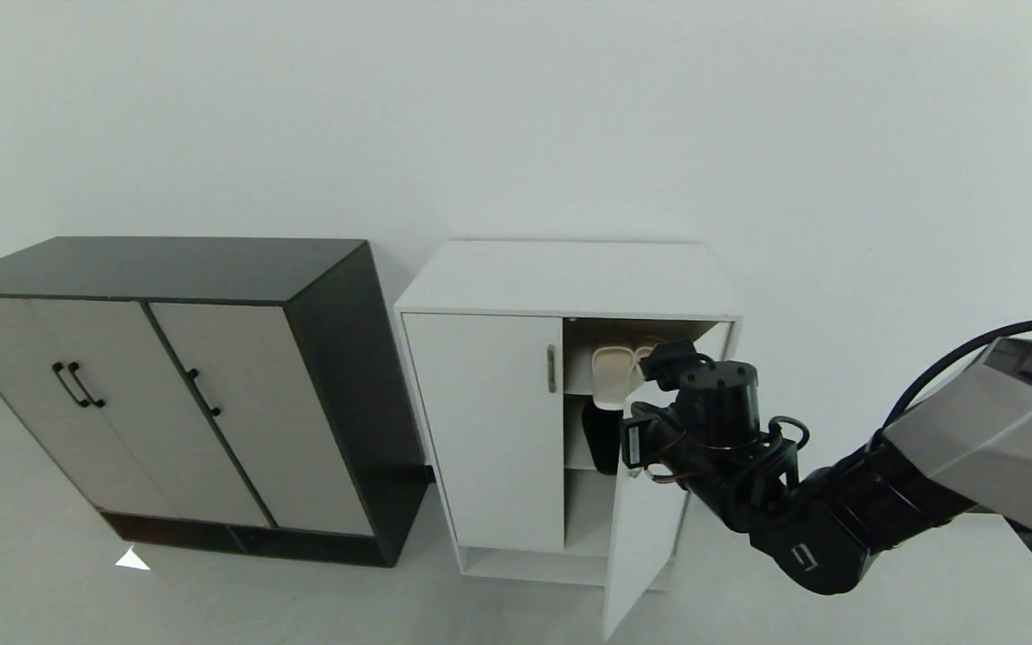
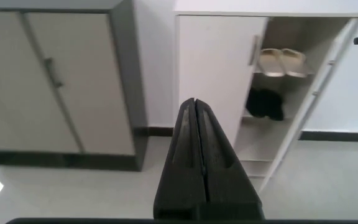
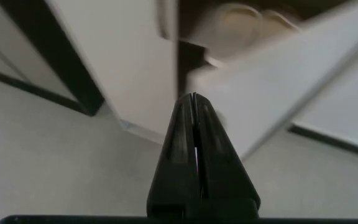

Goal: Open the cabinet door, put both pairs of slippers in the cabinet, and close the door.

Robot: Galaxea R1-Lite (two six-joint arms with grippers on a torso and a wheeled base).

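The white cabinet (image 1: 561, 278) stands against the wall with its left door shut and its right door (image 1: 646, 537) swung open towards me. Inside, a beige pair of slippers (image 1: 614, 372) sits on the top shelf and a black pair (image 1: 604, 439) on the shelf below. My right gripper (image 1: 657, 356) is shut and empty, just in front of the open door's outer face. In the right wrist view its closed fingers (image 3: 193, 109) point at the open door (image 3: 278, 81). My left gripper (image 2: 195, 104) is shut and empty, well back from the cabinet (image 2: 216, 68); beige slippers (image 2: 283, 62) and black slippers (image 2: 266, 102) show inside.
A wider black cabinet with grey doors (image 1: 167, 385) stands close to the left of the white one. Bare grey floor (image 1: 32, 555) lies in front of both. The open door juts out into the floor space on the right.
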